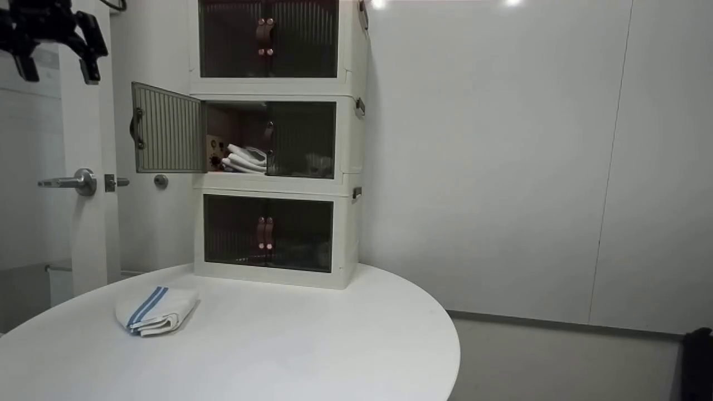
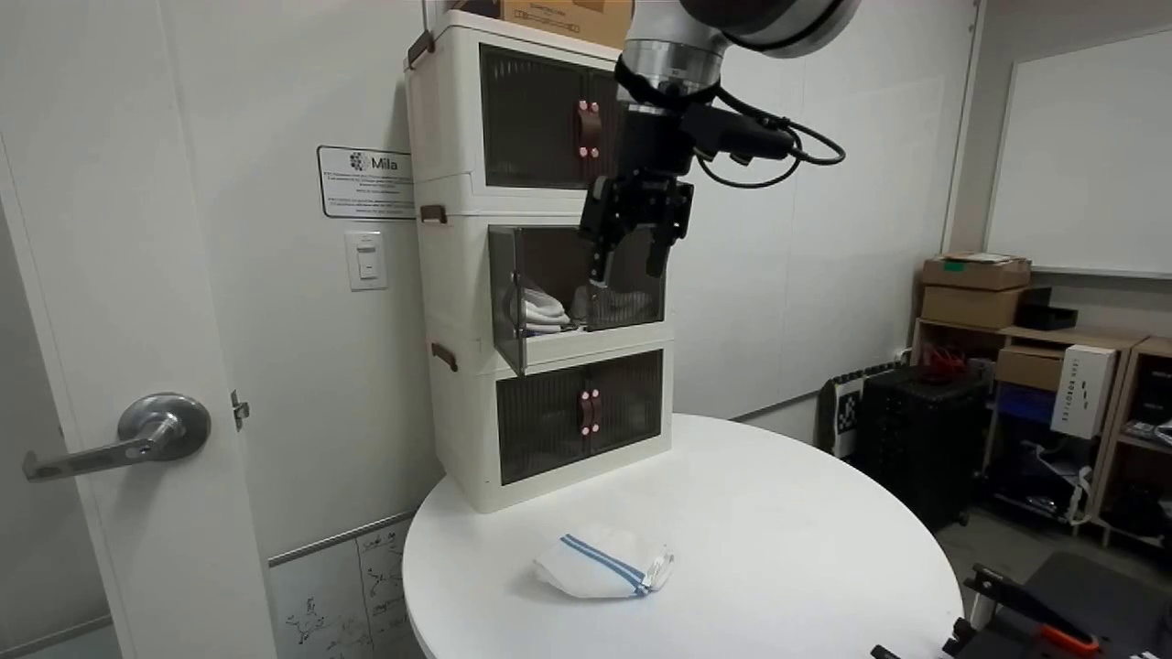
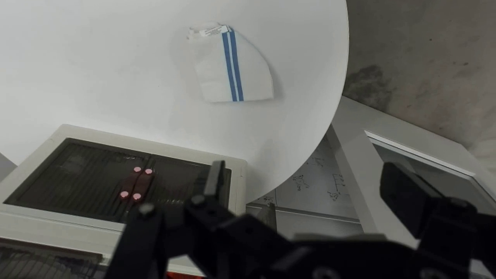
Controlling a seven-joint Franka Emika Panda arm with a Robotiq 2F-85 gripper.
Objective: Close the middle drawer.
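The middle drawer (image 1: 351,142) is the centre box of the white stack; it also shows in an exterior view (image 2: 455,275). Its grey ribbed side-hinged panel (image 1: 170,131) stands swung wide open, with a dark handle; in an exterior view the panel (image 2: 509,302) is seen nearly edge-on. The other half of its dark front (image 1: 303,139) is shut. Folded white cloths (image 1: 245,160) lie inside. My gripper (image 1: 58,72) is open and empty, higher than the panel and apart from it. It also shows in an exterior view (image 2: 628,266) and the wrist view (image 3: 304,190).
The top box (image 1: 301,39) and bottom box (image 1: 301,234) have shut fronts. The stack stands on a round white table (image 1: 312,345). A folded white towel with blue stripes (image 1: 156,312) lies on it. A door with a lever handle (image 2: 156,439) stands beside the stack.
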